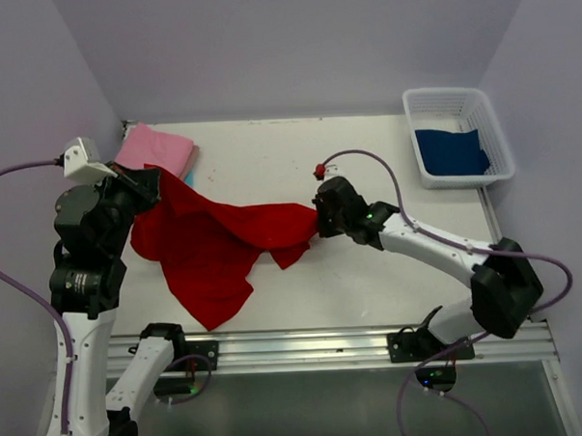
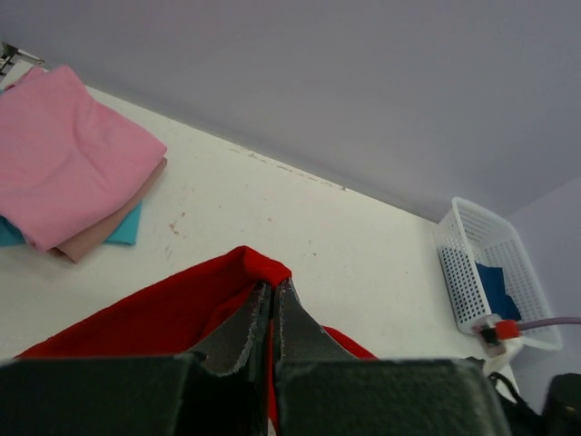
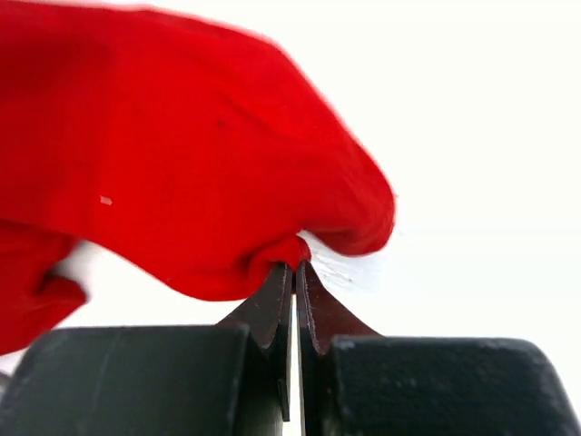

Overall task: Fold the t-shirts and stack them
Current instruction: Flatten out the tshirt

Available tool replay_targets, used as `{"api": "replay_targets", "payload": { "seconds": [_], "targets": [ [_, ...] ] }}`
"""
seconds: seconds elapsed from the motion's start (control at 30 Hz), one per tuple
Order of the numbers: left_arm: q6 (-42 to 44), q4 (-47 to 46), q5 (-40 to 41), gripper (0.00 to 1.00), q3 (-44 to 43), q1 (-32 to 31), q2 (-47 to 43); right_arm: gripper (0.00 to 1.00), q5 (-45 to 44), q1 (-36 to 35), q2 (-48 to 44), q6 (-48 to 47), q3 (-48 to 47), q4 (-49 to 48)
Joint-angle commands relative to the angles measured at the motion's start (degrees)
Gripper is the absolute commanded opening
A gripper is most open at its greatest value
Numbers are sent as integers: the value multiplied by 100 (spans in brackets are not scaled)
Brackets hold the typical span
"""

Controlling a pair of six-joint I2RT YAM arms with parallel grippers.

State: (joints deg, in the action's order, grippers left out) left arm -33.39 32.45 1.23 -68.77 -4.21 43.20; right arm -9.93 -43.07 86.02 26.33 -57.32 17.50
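A bright red t-shirt (image 1: 215,245) hangs stretched between both arms over the left half of the table. My left gripper (image 1: 152,181) is shut on its upper left edge; the left wrist view shows the red cloth (image 2: 182,304) pinched at the tips of my left gripper (image 2: 273,286). My right gripper (image 1: 317,220) is shut on the shirt's right end, and in the right wrist view a fold of red cloth (image 3: 200,154) is clamped at the tips of that gripper (image 3: 296,266). A folded stack with the pink t-shirt (image 1: 156,150) on top lies at the back left.
Under the pink shirt (image 2: 64,150) in the stack lie a beige one (image 2: 109,227) and a turquoise one (image 2: 127,227). A white mesh basket (image 1: 457,100) at the back right holds a dark blue t-shirt (image 1: 450,153). A metal rail (image 1: 306,348) runs along the near table edge.
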Motion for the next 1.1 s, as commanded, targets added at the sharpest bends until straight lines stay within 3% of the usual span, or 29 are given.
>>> {"api": "replay_targets", "payload": {
  "seconds": [0.0, 0.3, 0.5, 0.6, 1.07],
  "targets": [
    [25, -150, -88, 0, 57, -10, -31, 0, -614, 0, -963, -224, -279, 780],
    [315, -318, -53, 0, 22, -10, 31, 0, -2020, 0, -1578, -242, -1096, 2090],
    [851, -712, -97, 0, -408, -10, 57, 0, -2925, 9, -2508, -601, -1466, 1768],
    [1228, -906, -596, 0, -672, -10, 92, 0, -3180, 9, -2827, -1049, -1851, 1556],
    [1256, -442, -1714, 0, -3659, 201, 127, 0, -2444, 0, -3574, -2359, -3672, 1854]
  ]
}}
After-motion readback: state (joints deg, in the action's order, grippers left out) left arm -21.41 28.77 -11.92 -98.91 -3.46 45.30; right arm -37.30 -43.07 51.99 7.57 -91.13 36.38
